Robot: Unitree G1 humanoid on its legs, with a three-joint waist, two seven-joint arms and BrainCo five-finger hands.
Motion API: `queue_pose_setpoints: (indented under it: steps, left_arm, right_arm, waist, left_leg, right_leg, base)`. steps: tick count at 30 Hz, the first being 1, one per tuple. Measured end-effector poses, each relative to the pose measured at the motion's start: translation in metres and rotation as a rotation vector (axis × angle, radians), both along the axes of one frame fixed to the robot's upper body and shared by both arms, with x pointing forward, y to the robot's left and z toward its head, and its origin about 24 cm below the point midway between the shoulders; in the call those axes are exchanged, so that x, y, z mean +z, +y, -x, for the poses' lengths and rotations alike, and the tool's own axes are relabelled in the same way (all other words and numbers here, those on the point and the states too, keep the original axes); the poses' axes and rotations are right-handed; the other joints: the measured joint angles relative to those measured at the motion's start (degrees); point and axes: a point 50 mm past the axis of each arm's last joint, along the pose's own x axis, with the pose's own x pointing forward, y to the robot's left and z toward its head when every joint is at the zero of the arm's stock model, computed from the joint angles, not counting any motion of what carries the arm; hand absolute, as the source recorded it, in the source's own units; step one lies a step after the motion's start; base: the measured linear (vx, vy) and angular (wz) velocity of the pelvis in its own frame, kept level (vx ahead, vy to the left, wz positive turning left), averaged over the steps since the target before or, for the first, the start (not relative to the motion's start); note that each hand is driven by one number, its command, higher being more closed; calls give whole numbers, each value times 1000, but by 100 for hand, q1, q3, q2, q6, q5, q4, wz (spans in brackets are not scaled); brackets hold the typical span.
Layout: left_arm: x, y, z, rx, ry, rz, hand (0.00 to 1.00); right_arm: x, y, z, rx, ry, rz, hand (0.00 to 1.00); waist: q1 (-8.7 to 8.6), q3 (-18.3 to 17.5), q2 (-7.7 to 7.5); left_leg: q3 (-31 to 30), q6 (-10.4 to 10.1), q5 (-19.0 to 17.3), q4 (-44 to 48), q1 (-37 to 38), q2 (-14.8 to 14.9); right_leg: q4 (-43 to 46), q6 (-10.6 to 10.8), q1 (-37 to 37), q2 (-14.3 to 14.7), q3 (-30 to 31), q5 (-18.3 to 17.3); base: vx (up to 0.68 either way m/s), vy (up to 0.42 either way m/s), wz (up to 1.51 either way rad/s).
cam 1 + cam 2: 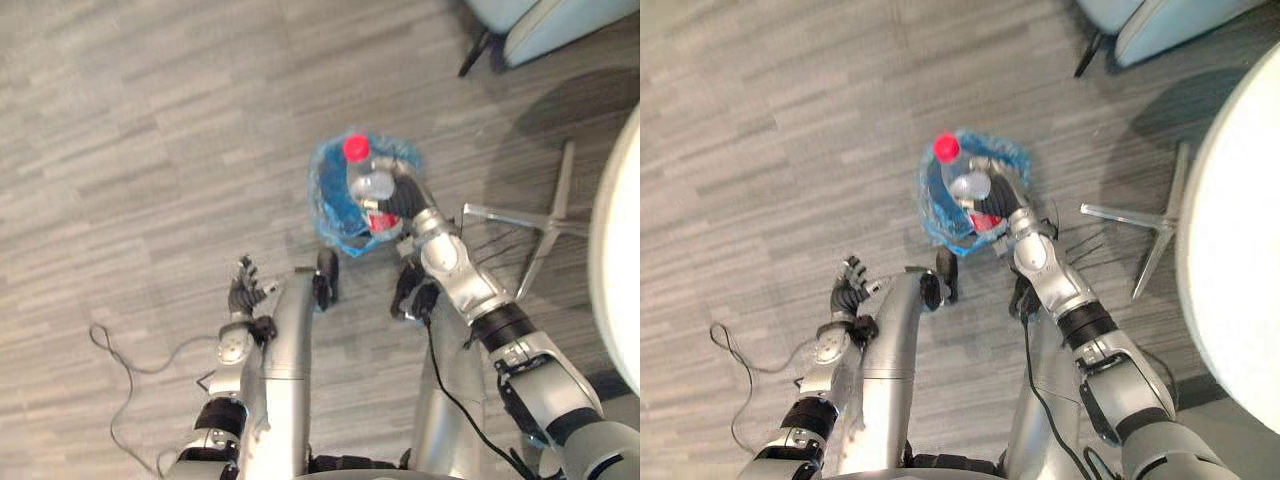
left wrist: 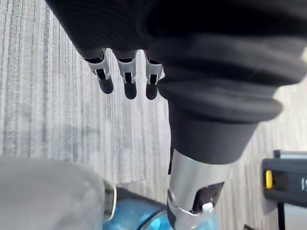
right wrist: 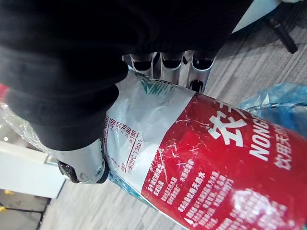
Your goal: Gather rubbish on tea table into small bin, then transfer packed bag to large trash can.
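Where the bottle [image 1: 368, 182] is: in the right hand [image 1: 398, 205], over the mouth of the small bin [image 1: 326, 205] as seen from the head views; cannot tell if it touches the liner
Bottle: clear plastic, red cap [image 1: 356, 148] pointing away from the robot, red label [image 3: 225, 163] with a white panel beside it
Right hand: fingers [image 3: 169, 61] curled round the bottle body on one side, thumb [image 3: 81, 165] on the other, so the body is clamped between them
Right arm: stretched forward from the lower right, wrist just at the bin's near rim
Small bin: stands on the floor [image 1: 150, 120], lined with a blue bag [image 1: 932, 215] whose crumpled edge folds over the rim
Bin contents: hidden by bottle and hand, cannot tell
Left hand [image 1: 244, 290]: low at the robot's left side, well apart from the bin
Left hand fingers [image 2: 125, 80]: straight and loosely side by side, holding nothing, floor planks past them
Tea table [image 1: 1240, 250]: white round top at the right edge, chrome foot [image 1: 545, 225] beneath, near the bin
Chair [image 1: 550, 25]: pale seat on a dark leg, far right corner
Floor: grey wood-look planks
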Motion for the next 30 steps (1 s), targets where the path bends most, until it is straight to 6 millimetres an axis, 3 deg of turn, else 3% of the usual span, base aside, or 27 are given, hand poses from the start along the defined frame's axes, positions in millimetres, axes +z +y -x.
queue_pose_setpoints:
  steps: [2, 3, 6, 14, 20, 25, 30]
  left_arm:
    - [5, 1, 0, 6, -21, 2, 0]
    - [4, 3, 0, 9, -16, 0, 0]
    - [-2, 6, 2, 17, 20, -6, 0]
    - [-1, 6, 2, 20, 21, -11, 0]
    - [-2, 11, 3, 40, 22, -15, 0]
    - [-5, 16, 6, 55, 34, -18, 0]
    - [-4, 17, 7, 59, 27, -24, 0]
  right_arm:
    - [12, -4, -1, -12, -37, -25, 100]
    - [20, -5, -1, -15, -58, -45, 0]
    - [28, -6, -1, -17, -79, -61, 0]
    - [20, -1, -2, -9, -46, -66, 0]
    - [-2, 5, 11, 13, -38, -35, 0]
    - [-37, 9, 21, 21, 26, 131, 0]
    - [-60, 23, 21, 57, 83, 317, 0]
  waist:
    - [44, 2, 2]
    - [40, 3, 1]
    - [44, 4, -1]
    - [5, 3, -4]
    - [-100, 24, -89]
    - [-152, 20, -269]
    - [-205, -3, -313]
  left_leg:
    - [-30, -4, 3, 93, -168, -1]
    - [-59, -5, 4, 135, -258, -2]
    - [-114, -6, 5, 165, -375, -2]
    - [-143, -18, 9, 164, -383, -2]
    - [-160, -52, 30, 58, -214, -1]
    - [-151, -124, 78, -280, 224, 13]
    - [-163, -155, 101, -415, 298, 16]
  right_leg:
    - [112, -15, -147, -41, -33, -43]
    - [168, -28, -201, -64, -70, -78]
    - [199, -46, -278, -69, -123, -101]
    - [218, -65, -281, -67, -141, -138]
    - [107, -69, -93, -60, -188, -134]
    - [-214, -89, 346, -32, -272, -101]
    - [-328, -92, 436, -31, -330, -97]
  base:
    - [-71, -33, 14]
    - [-50, -26, 13]
    - [-37, -25, 7]
    - [-45, -31, 1]
    - [-48, -22, 1]
    - [-32, -23, 1]
    - [-16, -10, 3]
